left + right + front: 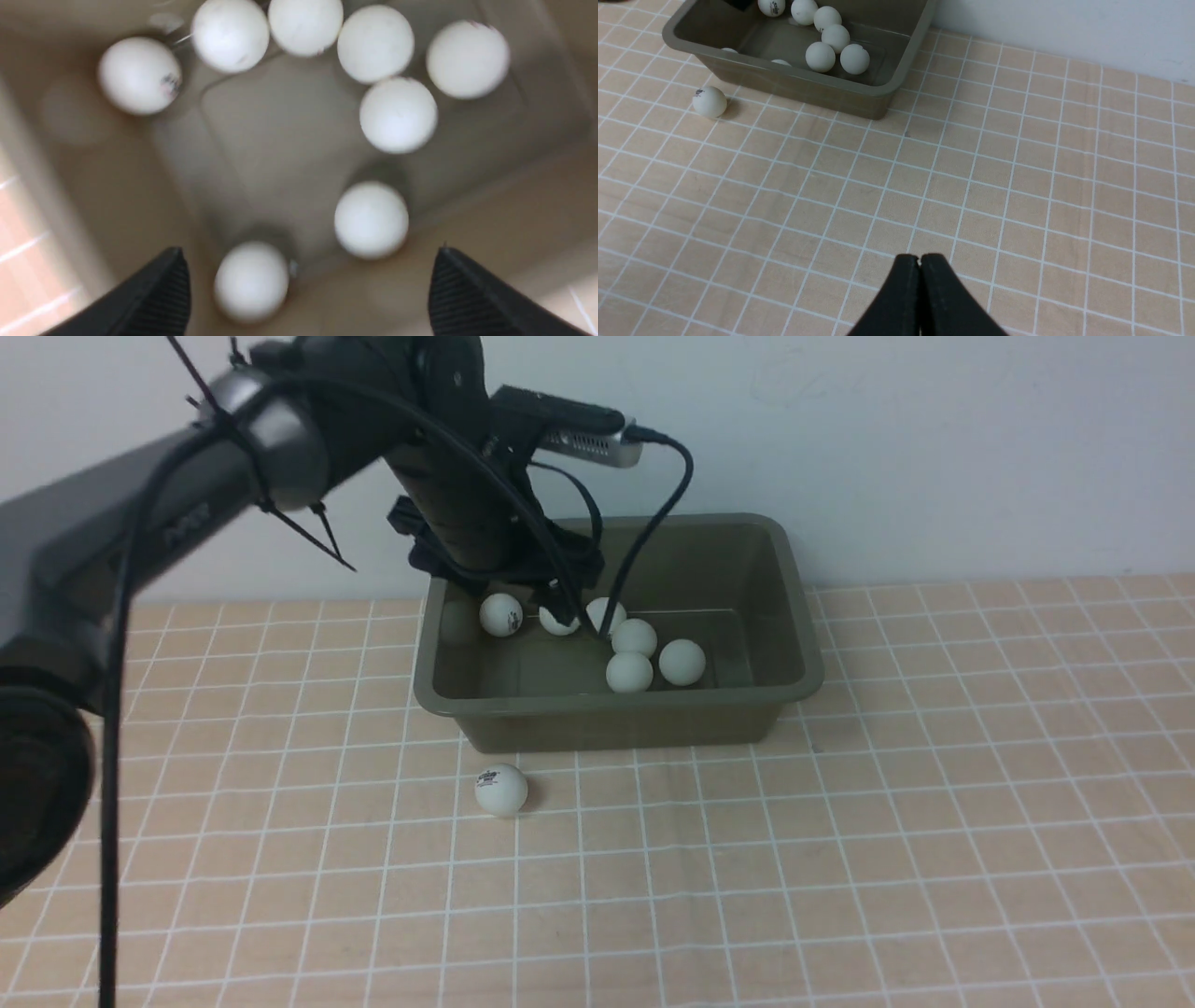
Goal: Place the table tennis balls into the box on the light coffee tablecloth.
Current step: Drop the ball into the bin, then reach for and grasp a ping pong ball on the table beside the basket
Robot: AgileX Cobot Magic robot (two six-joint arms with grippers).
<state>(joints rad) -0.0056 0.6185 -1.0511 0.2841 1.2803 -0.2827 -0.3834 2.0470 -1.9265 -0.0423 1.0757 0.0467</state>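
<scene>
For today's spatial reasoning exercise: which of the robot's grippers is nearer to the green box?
Left. The left gripper, open, hangs directly over the inside of the box. The right gripper, shut, hovers over the tablecloth, well clear of the box.

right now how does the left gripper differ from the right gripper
The left gripper has its jaws wide apart, while the right gripper has its jaws pressed shut. The left gripper hangs over the box, above the table tennis balls inside it, while the right gripper is over bare tablecloth, away from the box. Both have black fingers and hold nothing.
</scene>
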